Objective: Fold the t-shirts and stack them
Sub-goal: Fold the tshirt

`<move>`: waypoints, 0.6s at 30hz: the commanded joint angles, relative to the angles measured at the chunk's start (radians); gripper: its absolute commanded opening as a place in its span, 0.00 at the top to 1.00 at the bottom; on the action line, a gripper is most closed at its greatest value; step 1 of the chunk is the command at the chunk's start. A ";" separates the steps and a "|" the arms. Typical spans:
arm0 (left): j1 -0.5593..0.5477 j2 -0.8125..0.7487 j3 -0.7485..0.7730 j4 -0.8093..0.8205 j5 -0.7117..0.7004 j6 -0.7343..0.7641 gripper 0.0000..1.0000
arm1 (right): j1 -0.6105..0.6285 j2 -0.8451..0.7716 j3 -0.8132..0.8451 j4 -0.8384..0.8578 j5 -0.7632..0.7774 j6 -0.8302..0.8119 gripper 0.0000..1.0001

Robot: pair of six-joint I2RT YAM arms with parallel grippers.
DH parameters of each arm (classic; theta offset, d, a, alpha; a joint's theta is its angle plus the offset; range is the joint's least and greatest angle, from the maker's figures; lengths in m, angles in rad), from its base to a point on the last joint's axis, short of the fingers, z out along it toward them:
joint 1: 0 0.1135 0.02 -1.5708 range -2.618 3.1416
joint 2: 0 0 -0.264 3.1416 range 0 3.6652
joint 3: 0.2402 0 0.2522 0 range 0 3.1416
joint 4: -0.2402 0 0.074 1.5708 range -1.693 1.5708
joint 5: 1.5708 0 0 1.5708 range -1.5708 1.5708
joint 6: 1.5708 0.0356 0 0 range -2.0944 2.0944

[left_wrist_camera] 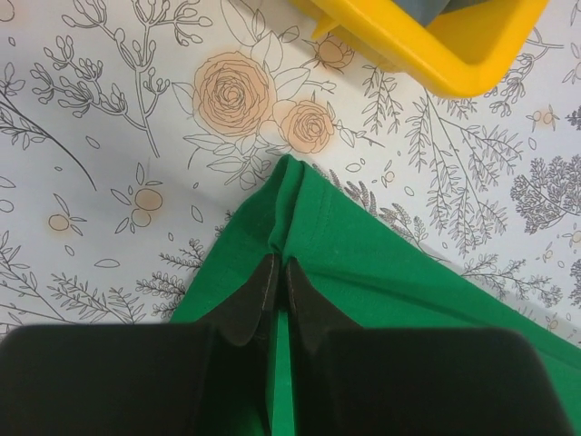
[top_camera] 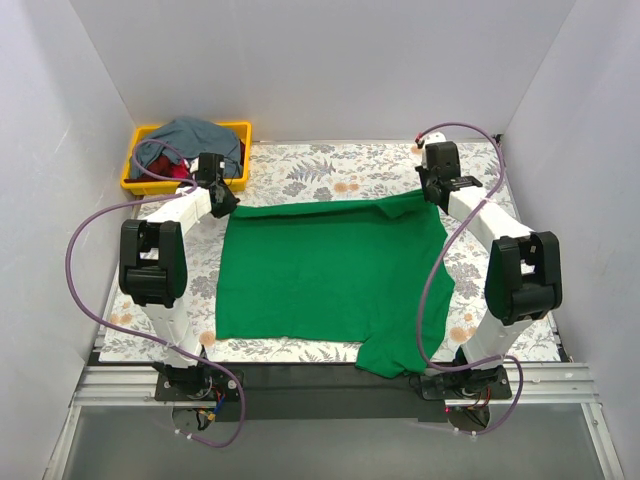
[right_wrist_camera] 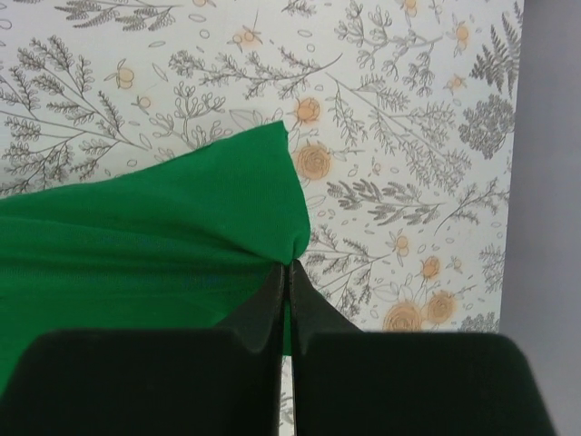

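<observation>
- At the far left corner of the bench [top_camera: 330, 170]: a yellow bin [top_camera: 133, 180], holding a crumpled grey-blue shirt [top_camera: 190, 140] on top and a red shirt [top_camera: 178, 170] peeking out beneath.
- Across the middle of the bench: a green shirt [top_camera: 330, 270], spread flat, with one part hanging over the near edge toward the right.
- Left gripper [left_wrist_camera: 280, 263] clenched on the green shirt's far left corner, just beside the bin, with cloth pinched between the tips.
- Right gripper [right_wrist_camera: 289, 268] clenched on its far right corner, with cloth bunched at the closed jaws.
</observation>
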 commanded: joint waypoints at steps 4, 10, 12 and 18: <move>0.009 -0.046 0.059 -0.071 -0.016 0.013 1.00 | -0.009 -0.087 0.035 -0.161 0.007 0.143 0.99; 0.009 -0.058 0.046 -0.112 -0.018 0.004 1.00 | -0.009 -0.123 0.017 -0.279 0.013 0.244 0.99; 0.009 -0.064 0.037 -0.115 -0.019 0.001 1.00 | -0.009 -0.141 0.006 -0.300 -0.001 0.271 0.99; 0.014 -0.050 0.019 -0.118 -0.018 0.004 1.00 | -0.009 -0.173 -0.063 -0.345 -0.064 0.336 0.99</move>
